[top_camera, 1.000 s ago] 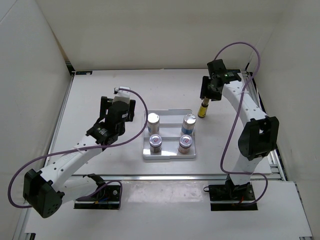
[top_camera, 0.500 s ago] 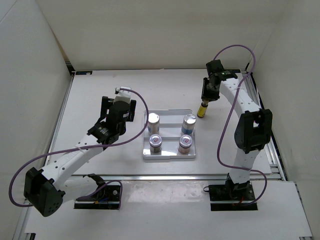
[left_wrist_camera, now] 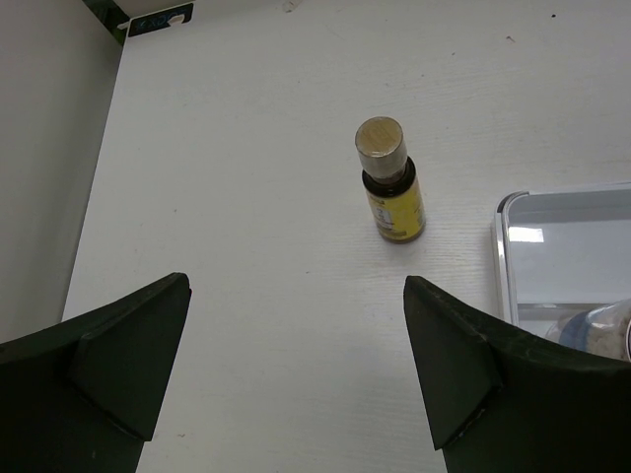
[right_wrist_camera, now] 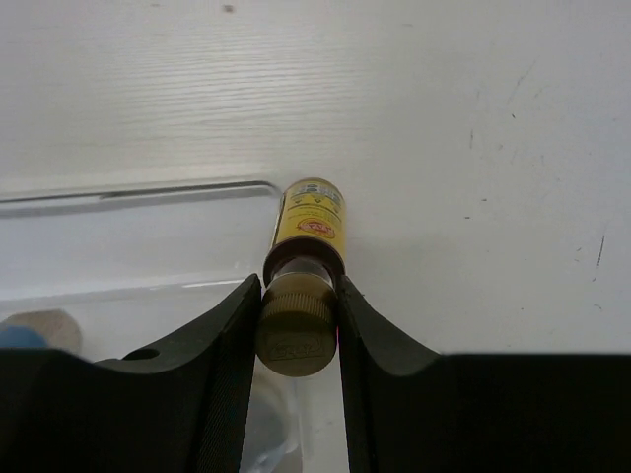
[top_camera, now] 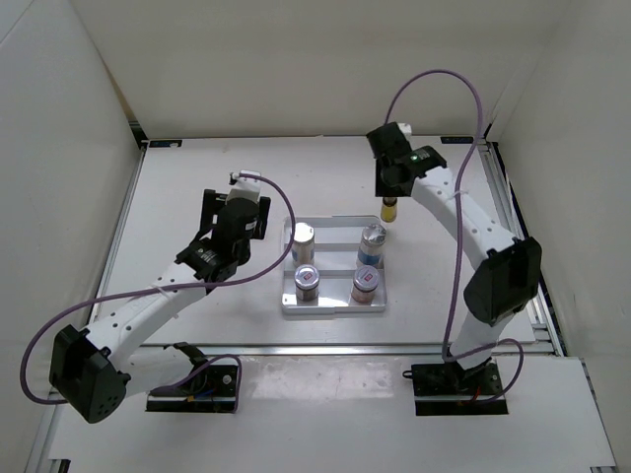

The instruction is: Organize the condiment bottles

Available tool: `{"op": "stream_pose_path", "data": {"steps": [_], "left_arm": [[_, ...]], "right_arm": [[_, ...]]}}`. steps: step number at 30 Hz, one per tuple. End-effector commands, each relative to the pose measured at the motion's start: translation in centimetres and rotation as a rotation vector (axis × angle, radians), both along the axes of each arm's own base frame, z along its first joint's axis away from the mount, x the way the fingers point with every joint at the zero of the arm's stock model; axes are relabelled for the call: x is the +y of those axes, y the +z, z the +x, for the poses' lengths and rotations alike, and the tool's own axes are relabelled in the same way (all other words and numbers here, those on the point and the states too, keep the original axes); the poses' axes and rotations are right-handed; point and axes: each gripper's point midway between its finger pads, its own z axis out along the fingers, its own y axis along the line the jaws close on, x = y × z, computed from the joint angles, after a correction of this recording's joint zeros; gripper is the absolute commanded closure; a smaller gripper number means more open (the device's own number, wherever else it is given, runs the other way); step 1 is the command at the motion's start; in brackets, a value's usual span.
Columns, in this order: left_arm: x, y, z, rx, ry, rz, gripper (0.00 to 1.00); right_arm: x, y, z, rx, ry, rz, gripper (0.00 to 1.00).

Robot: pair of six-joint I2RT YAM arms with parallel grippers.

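My right gripper point(top_camera: 391, 187) is shut on the gold cap of a slim yellow bottle point(top_camera: 391, 209), which hangs upright by the far right corner of the white tray point(top_camera: 333, 305). The right wrist view shows both fingers point(right_wrist_camera: 212, 374) clamped on that bottle's cap point(right_wrist_camera: 298, 330). Two white cylinders point(top_camera: 303, 239) point(top_camera: 372, 241) and two short jars point(top_camera: 308, 281) point(top_camera: 365, 283) stand in the tray. My left gripper point(left_wrist_camera: 296, 296) is open and empty. The second yellow bottle point(left_wrist_camera: 391, 182) stands on the table ahead of it, left of the tray's corner point(left_wrist_camera: 513, 212). My left arm hides that bottle in the top view.
White walls enclose the table on the left, back and right. A black bracket point(left_wrist_camera: 148, 15) sits at the far left corner. The tray's back row point(right_wrist_camera: 128, 236) lies below my right gripper, with a white cylinder's lid point(right_wrist_camera: 39, 330) at the lower left.
My right gripper has carried the yellow bottle left and a little farther back, from right of the tray to its far right corner. My left arm has barely moved.
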Motion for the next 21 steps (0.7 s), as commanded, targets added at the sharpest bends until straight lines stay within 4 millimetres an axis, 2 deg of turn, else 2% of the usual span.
{"op": "stream_pose_path", "data": {"steps": [1, 6, 11, 21], "left_arm": [[-0.9, 0.8, 0.8, -0.014, -0.013, -0.014, 0.0], [-1.0, 0.5, 1.1, -0.005, -0.004, -0.003, 0.0], [-1.0, 0.5, 1.1, -0.005, -0.004, -0.003, 0.0], [-1.0, 0.2, 1.2, 0.002, -0.004, 0.003, 0.0]], "right_arm": [[0.8, 6.4, -0.7, -0.22, -0.048, -0.055, 1.0], [3.2, 7.1, -1.7, -0.256, 0.001, -0.06, 1.0], [5.9, 5.9, -2.4, -0.216, 0.127, 0.051, 1.0], [7.7, 4.7, -2.5, -0.175, 0.212, 0.093, 1.0]]}}
